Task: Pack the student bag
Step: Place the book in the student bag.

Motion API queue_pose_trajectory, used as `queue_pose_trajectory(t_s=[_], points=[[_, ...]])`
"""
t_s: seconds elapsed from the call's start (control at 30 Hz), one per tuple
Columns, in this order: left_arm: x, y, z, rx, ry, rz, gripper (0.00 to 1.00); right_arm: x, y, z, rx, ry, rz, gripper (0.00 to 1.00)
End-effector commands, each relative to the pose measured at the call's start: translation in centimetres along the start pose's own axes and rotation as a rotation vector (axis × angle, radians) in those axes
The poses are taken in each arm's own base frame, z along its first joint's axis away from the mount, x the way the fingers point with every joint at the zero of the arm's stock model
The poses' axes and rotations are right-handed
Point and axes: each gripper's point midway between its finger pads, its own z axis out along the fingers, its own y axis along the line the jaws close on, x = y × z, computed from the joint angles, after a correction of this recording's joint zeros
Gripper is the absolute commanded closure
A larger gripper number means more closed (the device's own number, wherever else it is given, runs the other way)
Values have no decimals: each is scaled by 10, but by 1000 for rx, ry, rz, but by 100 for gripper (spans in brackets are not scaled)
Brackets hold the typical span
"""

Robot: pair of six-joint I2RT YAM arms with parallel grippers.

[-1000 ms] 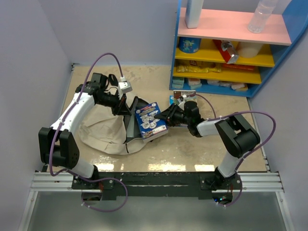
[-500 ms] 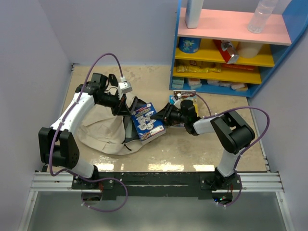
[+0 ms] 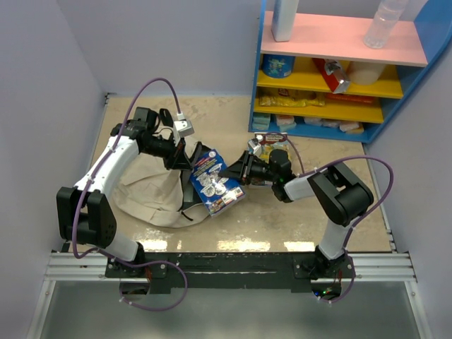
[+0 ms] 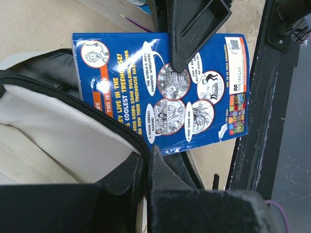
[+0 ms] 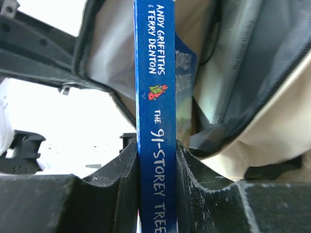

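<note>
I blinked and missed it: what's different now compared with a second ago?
The right gripper, shut on the blue book, pushed it leftward, deeper into the student bag's open mouth. Nothing was let go. The left gripper stays clamped on the bag's zipper rim, holding it open; bag and shelf have not moved.

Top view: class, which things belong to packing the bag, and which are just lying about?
Job: bag, book, left gripper shut on the bag's rim, right gripper shut on the book.
Lying about: shelf, bottle, packet.
</note>
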Motion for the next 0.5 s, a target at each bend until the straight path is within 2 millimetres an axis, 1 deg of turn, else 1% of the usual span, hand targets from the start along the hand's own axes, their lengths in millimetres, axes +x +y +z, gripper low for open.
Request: queue_pose_trajectory(t_s=[0.0, 0.07, 0.1, 0.13, 0.2, 0.23, 0.3, 0.33, 0.4, 0.43, 0.47], points=[[-19, -4, -6, 5, -54, 41, 100, -1, 41, 3, -166, 32, -82, 100], [-19, -4, -6, 5, -54, 41, 100, -8, 36, 9, -158, 16, -61, 100], [-18, -3, -6, 5, -52, 38, 100, -13, 29, 13, -136, -3, -45, 100], [-19, -4, -6, 5, -53, 41, 100, -13, 16, 16, -85, -2, -28, 100], [-19, -5, -6, 6, -56, 40, 100, -20, 11, 25, -39, -13, -41, 100], [-20, -5, -7, 4, -56, 45, 100, -22, 0, 31, 29, -4, -53, 100], [-21, -6, -7, 3, -58, 47, 100, -27, -5, 37, 94, -1, -76, 100], [-22, -5, -7, 4, -60, 47, 100, -33, -9, 40, 144, -12, -91, 100], [-22, -5, -7, 10, -63, 46, 100, -39, -8, 45, 156, -18, -89, 100], [-22, -6, -6, 15, -62, 44, 100, -47, -2, 53, 142, -23, -88, 100], [-22, -5, -5, 17, -63, 40, 100, -51, 0, 58, 138, -25, -86, 100]])
